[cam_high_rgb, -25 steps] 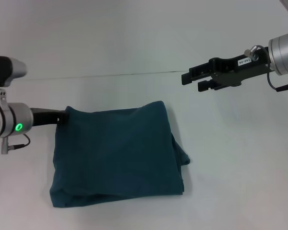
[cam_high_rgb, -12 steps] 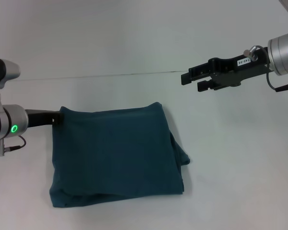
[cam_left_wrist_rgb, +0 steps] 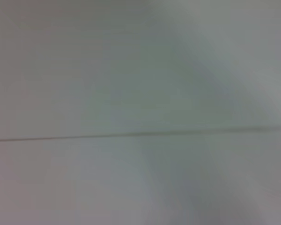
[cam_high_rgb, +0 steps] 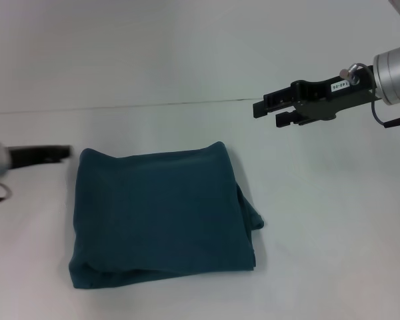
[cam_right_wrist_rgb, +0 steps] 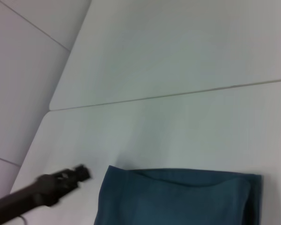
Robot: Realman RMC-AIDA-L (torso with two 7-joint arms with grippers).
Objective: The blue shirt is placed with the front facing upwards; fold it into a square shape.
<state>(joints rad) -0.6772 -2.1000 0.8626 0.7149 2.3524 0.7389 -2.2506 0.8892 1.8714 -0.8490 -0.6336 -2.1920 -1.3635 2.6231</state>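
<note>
A: Where it lies on the white table (cam_high_rgb: 333, 253), the blue shirt (cam_high_rgb: 160, 213) is folded to a rough square, plain side up; one bunched layer sticks out at its right edge.

B: Left gripper (cam_high_rgb: 65, 153)?

A: Low, just beside the shirt's far left corner, not touching (blurred; cannot tell its finger state); the right wrist view shows the same gap.

B: Right gripper (cam_high_rgb: 267, 112)?

A: Raised, well apart beyond the far right corner; fingers parted, holding nothing.

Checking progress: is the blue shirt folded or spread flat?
Folded. The blue shirt lies as a compact, roughly square bundle with layered edges along its right side, and neither gripper touches it.
</note>
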